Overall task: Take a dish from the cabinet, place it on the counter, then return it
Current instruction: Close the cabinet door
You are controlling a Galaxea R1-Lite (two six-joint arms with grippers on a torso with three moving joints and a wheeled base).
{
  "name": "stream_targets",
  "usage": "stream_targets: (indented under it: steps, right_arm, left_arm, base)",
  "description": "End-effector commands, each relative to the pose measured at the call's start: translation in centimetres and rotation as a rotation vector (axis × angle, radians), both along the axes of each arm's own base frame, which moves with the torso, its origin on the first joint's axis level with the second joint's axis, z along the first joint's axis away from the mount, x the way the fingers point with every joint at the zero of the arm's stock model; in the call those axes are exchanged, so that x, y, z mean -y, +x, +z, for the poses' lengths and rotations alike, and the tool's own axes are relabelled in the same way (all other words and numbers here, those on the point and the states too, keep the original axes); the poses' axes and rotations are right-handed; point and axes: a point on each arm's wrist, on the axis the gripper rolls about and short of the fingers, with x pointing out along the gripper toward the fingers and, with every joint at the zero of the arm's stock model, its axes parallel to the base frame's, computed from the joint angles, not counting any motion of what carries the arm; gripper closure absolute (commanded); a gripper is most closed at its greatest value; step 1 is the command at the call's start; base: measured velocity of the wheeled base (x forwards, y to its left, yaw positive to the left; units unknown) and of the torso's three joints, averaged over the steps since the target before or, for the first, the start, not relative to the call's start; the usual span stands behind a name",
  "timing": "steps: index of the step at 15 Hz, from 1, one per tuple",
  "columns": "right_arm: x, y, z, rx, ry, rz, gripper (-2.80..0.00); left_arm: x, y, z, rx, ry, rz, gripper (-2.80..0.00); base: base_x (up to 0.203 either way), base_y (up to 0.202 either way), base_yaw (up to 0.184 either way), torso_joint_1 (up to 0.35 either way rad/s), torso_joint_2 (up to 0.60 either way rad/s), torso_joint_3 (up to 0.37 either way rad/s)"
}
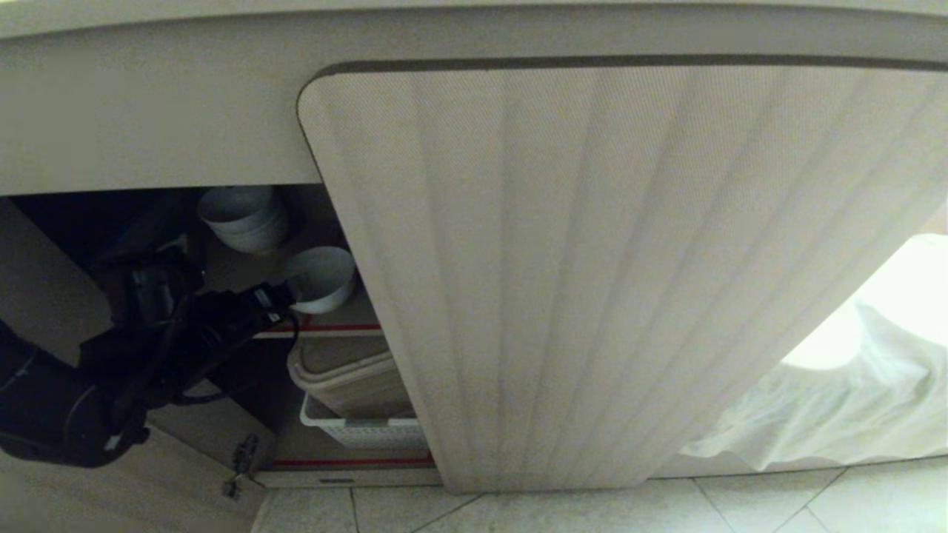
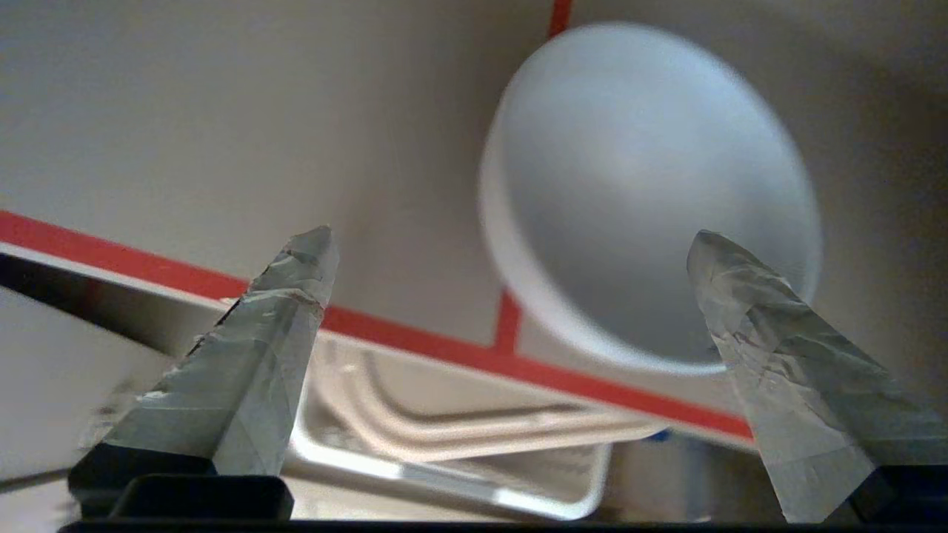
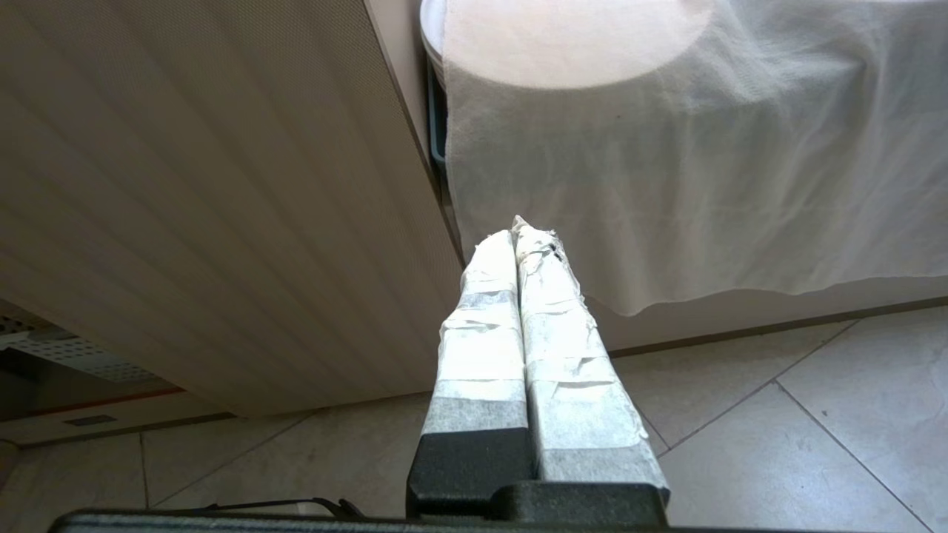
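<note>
The dish (image 1: pixel 324 275), a plain white bowl, stands on the upper red-edged shelf (image 1: pixel 348 326) of the open cabinet (image 1: pixel 592 259), beside the fluted door. My left gripper (image 1: pixel 289 295) reaches into the cabinet at the dish's left rim. In the left wrist view the dish (image 2: pixel 652 185) fills the space ahead. The left gripper (image 2: pixel 509 235) is open wide with nothing held, and one fingertip (image 2: pixel 729 281) overlaps the dish's rim. My right gripper (image 3: pixel 518 231) hangs shut and empty above the floor. The counter's top is out of view.
A stack of white bowls (image 1: pixel 244 218) sits further back on the same shelf. Below it a white basket (image 1: pixel 363 429) holds beige trays (image 1: pixel 341 377). The closed fluted door fills the middle. A white cloth (image 1: pixel 837 392) hangs at the right over the tiled floor (image 1: pixel 666 507).
</note>
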Motion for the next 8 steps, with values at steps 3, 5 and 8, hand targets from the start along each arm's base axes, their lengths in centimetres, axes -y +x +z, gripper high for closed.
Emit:
stream_targets:
  steps: [3, 5, 8]
  right_arm:
    - [0.00, 0.01, 0.00, -0.001, 0.000, 0.000, 0.00]
    - [0.00, 0.01, 0.00, -0.001, 0.000, 0.000, 0.00]
    - [0.00, 0.01, 0.00, -0.001, 0.000, 0.000, 0.00]
  left_arm:
    - [-0.03, 0.01, -0.09, 0.016, 0.019, -0.003, -2.80]
    - [0.01, -0.02, -0.12, 0.014, 0.023, -0.006, 0.00]
    - [-0.03, -0.08, 0.03, 0.019, 0.022, -0.006, 0.00]
  base:
    - [0.000, 0.000, 0.000, 0.000, 0.00, 0.000]
    - [0.000, 0.000, 0.000, 0.000, 0.00, 0.000]
    - [0.000, 0.000, 0.000, 0.000, 0.00, 0.000]
